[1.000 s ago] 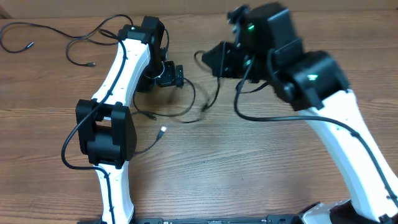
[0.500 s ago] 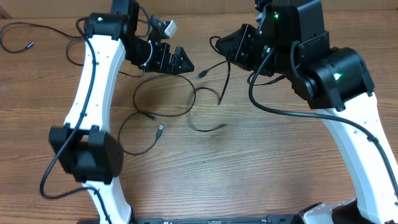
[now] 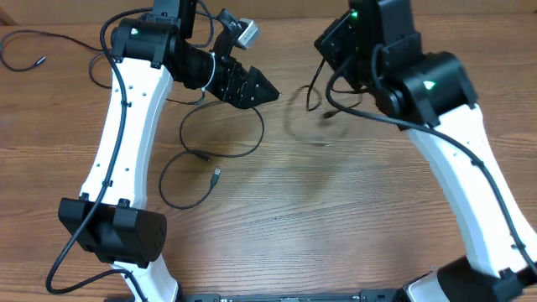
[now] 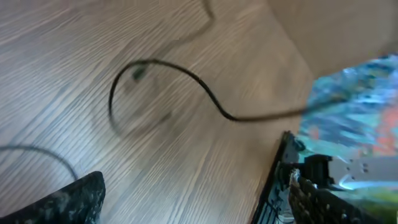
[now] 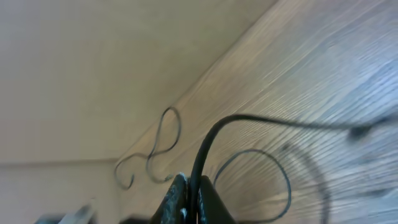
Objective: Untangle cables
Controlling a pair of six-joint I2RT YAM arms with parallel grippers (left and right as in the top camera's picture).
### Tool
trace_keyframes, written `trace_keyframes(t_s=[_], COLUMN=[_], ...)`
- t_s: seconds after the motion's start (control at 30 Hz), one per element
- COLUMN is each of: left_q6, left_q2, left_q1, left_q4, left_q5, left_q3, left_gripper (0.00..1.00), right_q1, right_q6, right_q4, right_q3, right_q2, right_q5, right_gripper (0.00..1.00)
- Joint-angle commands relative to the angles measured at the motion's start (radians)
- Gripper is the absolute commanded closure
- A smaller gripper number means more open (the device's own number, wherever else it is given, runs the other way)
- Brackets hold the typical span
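Left gripper [image 3: 264, 91]: fingers wide apart, empty | Right gripper [image 5: 191, 190]: pinched on one cable [image 5: 249, 119], strand hanging above table [image 3: 336, 218] | Other cables [image 3: 202, 156]: loose loops beside left arm.

Brown wood-grain table [image 3: 319, 210] w/ even light; plain beige wall [image 5: 93, 62] at its far edge.

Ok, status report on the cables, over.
Left pincer open, empty. Right pincer shut on one cable. Other cables lie loose on table. Nothing blocking.
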Motion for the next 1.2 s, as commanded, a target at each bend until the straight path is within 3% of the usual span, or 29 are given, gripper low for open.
trace_keyframes(t_s=[0.0, 0.27, 0.4, 0.9, 1.13, 1.17], left_q6=[0.107, 0.128, 0.128, 0.128, 0.128, 0.124], left_q2=[-0.010, -0.010, -0.010, -0.010, -0.010, -0.010], left_q1=[0.002, 0.002, 0.002, -0.048, -0.089, -0.093], left_q4=[0.005, 0.037, 0.074, 0.090, 0.106, 0.113], left_q5=[0.120, 0.196, 0.253, 0.176, 0.162, 0.148], left_q3=[0.013, 0.013, 0.013, 0.013, 0.013, 0.013], left_gripper=[0.07, 0.08, 0.16, 0.33, 0.35, 0.39], right_q1=[-0.002, -0.001, -0.001, -0.001, -0.001, -0.001], right_q6=[0.051, 0.055, 0.054, 0.055, 0.055, 0.055], right_q4=[0.008, 0.036, 0.034, 0.038, 0.039, 0.039], right_q3=[0.015, 0.015, 0.015, 0.015, 0.015, 0.015], right_q2=[0.053, 0.063, 0.063, 0.063, 0.063, 0.063], right_q5=[0.010, -0.130, -0.150, -0.246, -0.246, -0.246], right_gripper=[0.95, 0.95, 0.96, 0.96, 0.96, 0.96])
